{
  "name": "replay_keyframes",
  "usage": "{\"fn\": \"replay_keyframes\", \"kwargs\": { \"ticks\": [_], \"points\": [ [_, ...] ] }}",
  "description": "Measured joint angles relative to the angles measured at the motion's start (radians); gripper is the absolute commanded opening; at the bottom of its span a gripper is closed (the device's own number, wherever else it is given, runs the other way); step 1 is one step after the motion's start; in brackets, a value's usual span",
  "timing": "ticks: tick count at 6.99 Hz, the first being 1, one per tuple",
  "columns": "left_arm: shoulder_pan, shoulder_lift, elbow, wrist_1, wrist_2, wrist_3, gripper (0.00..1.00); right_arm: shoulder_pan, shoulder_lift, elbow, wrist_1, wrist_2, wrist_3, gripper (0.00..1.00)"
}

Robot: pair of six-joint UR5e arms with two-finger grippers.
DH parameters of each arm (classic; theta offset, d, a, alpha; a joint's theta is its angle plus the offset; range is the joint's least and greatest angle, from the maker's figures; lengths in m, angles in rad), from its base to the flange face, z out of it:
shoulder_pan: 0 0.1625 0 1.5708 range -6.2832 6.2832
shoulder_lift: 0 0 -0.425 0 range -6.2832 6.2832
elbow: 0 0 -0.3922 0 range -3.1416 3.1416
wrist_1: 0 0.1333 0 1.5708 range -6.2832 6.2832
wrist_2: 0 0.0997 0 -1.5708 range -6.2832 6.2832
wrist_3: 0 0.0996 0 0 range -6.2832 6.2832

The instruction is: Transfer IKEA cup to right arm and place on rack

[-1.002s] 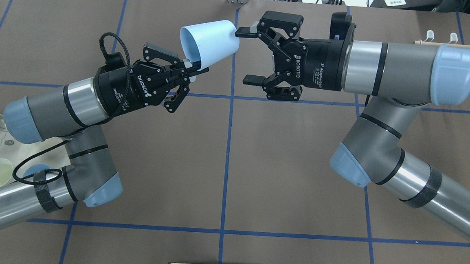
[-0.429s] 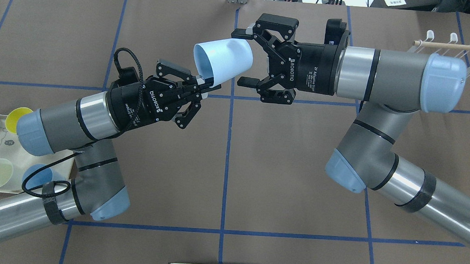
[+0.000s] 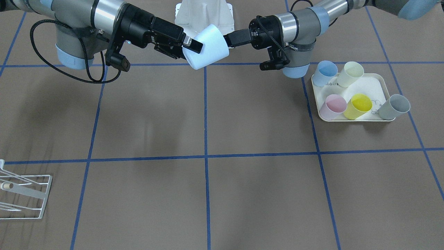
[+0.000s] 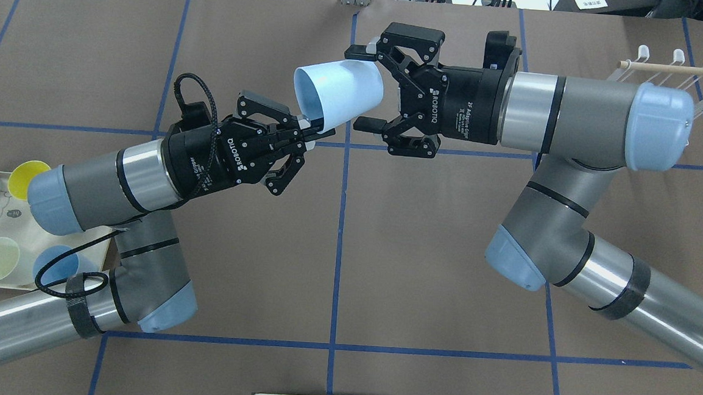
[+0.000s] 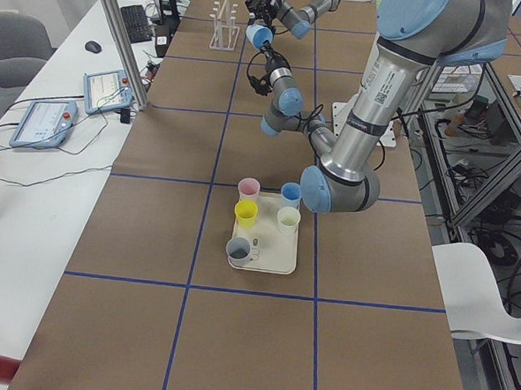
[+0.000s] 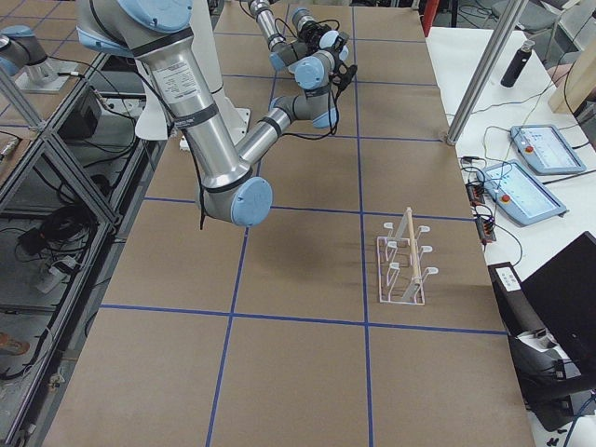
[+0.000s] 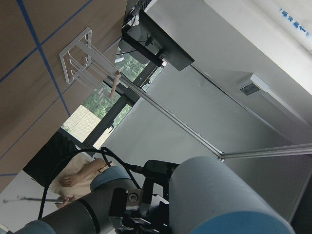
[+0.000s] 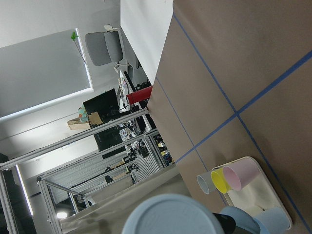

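Two grippers meet on one cup. Your left gripper [image 4: 308,132] is pinched narrow on the rim of the pale blue IKEA cup [image 4: 339,93], one finger inside the mouth and one outside, and holds it in the air over the far middle of the table [image 4: 336,251].

In the overhead view the cup lies on its side, with its mouth toward 9 o'clock and its base toward 3 o'clock, tipped slightly to 2. The base end points into your right gripper [image 4: 361,88]. Its fingers [image 4: 355,52] stand wide, one at the cup's 12 o'clock and one at its 6 o'clock, straddling the wall near the base. Their squeeze would run across the long axis, which I judge is what the take calls for. The right gripper is nearer the base and the left nearer the rim.

You cannot tell from these views whether either pad already touches the wall. The rack [image 4: 677,66] sits at 3 o'clock from the cup, well apart, and overhead it is partly cut off by the right arm [image 4: 576,113]. Neither wrist camera shows its own fingertips; the right one catches only the cup's base at its lower edge. Both side views show the handover too small to read. Five other cups [image 3: 357,106] stand in the tray [image 3: 374,88] on the left gripper's side.
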Motion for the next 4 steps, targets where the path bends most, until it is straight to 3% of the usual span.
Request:
{"fn": "replay_keyframes", "kwargs": {
  "ticks": [1, 2, 3, 4],
  "points": [
    [0.0, -0.003, 0.0, 0.0, 0.0, 0.002, 0.64, -0.003, -0.002, 0.0, 0.002, -0.001, 0.002, 0.15],
    [0.001, -0.006, 0.0, 0.002, 0.002, 0.005, 0.78, -0.006, -0.007, 0.001, 0.014, -0.002, 0.006, 0.0],
    [0.0, -0.011, 0.001, 0.005, 0.008, 0.01, 1.0, -0.009, -0.012, 0.003, 0.032, -0.005, 0.016, 0.0],
    [-0.004, -0.014, 0.0, 0.008, 0.011, 0.013, 1.0, -0.01, -0.017, 0.006, 0.048, -0.006, 0.028, 0.0]
  ]
}}
